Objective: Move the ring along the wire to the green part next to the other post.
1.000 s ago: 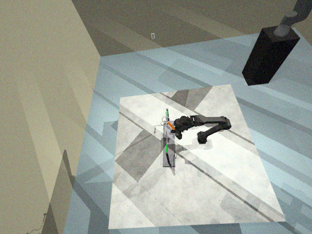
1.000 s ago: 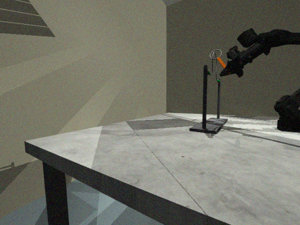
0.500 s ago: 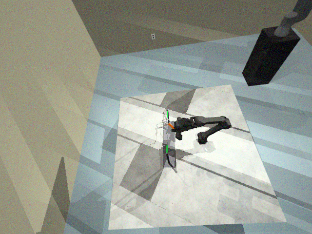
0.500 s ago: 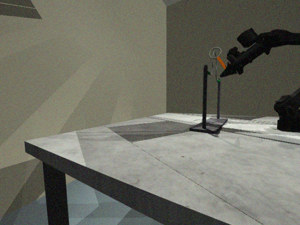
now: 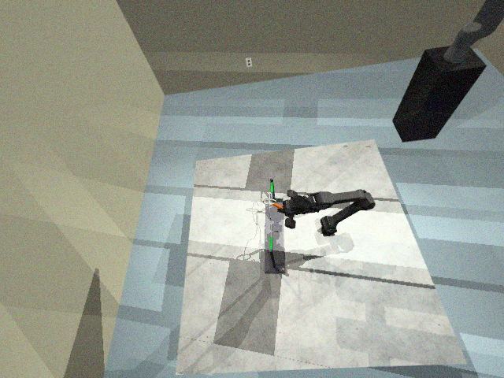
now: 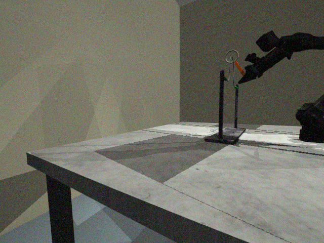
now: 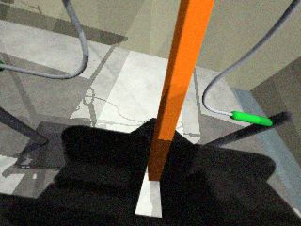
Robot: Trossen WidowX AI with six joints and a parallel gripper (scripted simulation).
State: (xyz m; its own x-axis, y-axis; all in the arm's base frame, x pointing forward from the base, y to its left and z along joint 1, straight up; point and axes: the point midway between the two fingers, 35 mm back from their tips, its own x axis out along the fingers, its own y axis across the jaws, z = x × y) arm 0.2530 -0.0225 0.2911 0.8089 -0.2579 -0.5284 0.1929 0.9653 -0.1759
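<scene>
My gripper (image 5: 283, 209) (image 6: 244, 77) (image 7: 156, 122) is shut on the orange handle (image 5: 278, 205) (image 6: 239, 68) (image 7: 181, 80), which slants up from the fingers. The ring (image 6: 226, 56) is around the top of the grey wire (image 6: 233, 73) (image 7: 84, 47), high above both green parts (image 5: 272, 187) (image 5: 271, 242) (image 6: 225, 78) (image 6: 236, 86). From above, it appears nearer the upper green part. The ring is out of the wrist view. Whether it touches the wire cannot be told. One green part (image 7: 251, 118) shows at right in the wrist view.
Two dark posts (image 6: 221, 104) (image 6: 236, 107) stand on a dark base plate (image 5: 274, 266) (image 6: 217, 140) on the pale table (image 5: 325, 325) (image 6: 235, 188). The fingers are near the wire. The arm's base (image 5: 328, 225) (image 6: 312, 130) stands on the table to the right.
</scene>
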